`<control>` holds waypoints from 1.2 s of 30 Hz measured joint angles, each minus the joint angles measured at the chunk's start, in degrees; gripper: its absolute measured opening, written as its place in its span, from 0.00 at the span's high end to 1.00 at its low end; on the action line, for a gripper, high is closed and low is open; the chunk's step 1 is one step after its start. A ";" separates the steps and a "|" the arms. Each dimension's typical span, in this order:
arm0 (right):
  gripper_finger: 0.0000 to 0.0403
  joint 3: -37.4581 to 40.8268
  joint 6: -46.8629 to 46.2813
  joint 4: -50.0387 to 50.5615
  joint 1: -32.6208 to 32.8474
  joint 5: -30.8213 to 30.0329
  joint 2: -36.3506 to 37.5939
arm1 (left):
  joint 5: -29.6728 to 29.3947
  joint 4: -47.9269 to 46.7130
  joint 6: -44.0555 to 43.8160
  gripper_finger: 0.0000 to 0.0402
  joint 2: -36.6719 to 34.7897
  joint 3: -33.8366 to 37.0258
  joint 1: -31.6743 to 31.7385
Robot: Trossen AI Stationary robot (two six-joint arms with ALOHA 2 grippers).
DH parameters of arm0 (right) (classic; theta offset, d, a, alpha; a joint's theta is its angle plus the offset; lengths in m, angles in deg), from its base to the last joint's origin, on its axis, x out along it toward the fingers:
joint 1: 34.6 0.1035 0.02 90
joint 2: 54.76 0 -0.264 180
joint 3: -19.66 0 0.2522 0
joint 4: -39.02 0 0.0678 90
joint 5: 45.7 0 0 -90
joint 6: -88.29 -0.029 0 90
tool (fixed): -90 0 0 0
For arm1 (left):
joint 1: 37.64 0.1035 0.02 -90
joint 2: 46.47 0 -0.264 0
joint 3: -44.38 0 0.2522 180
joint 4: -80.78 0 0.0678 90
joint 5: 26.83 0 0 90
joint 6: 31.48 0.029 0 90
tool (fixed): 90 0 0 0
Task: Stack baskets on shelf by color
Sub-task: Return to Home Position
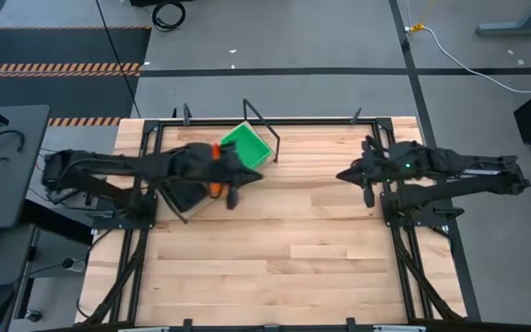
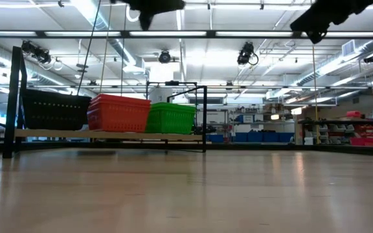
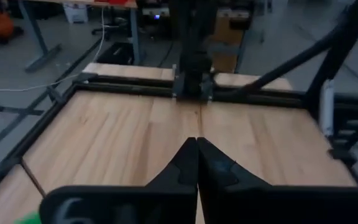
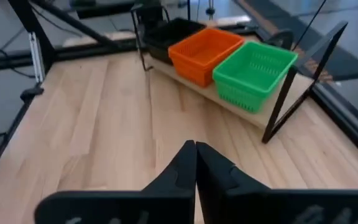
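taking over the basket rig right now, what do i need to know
Grippers: left gripper shut, empty, raised over the table near the shelf; right gripper shut, empty, raised on its own side.
Things: black baskets, orange baskets and green baskets stand side by side on the shelf; the count per stack cannot be told.
Done: no basket shows loose on the tabletop.
Left: probably only parking the arms.

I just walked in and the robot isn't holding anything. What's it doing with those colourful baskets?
Neither arm is handling anything right now. The left gripper and the right gripper are both shut and empty, held up above the table. On the shelf along one edge of the table, the black baskets, the orange baskets and the green baskets sit side by side. It looks like the sorting by colour is done.
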State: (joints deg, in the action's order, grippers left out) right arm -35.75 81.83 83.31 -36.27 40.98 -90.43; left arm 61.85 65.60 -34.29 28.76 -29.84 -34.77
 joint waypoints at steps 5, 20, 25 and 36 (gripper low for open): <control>0.97 5.13 0.64 -4.90 0.04 3.07 6.14 | -0.02 13.75 -4.81 1.00 -12.69 17.97 -0.69; 0.97 27.95 1.92 -25.02 0.04 6.13 25.73 | -8.77 24.14 -2.67 1.00 -45.63 47.31 -7.93; 0.97 34.25 0.37 -30.22 0.04 5.89 29.37 | -8.65 22.65 0.79 1.00 -55.37 49.42 -7.72; 0.97 41.27 -0.87 -33.88 0.00 4.24 33.25 | -5.68 -0.68 -2.41 1.00 -71.92 49.78 -7.56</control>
State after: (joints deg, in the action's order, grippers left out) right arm 5.52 80.97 49.43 -36.27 45.22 -57.18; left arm 56.17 64.92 -36.70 -43.16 19.94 -42.33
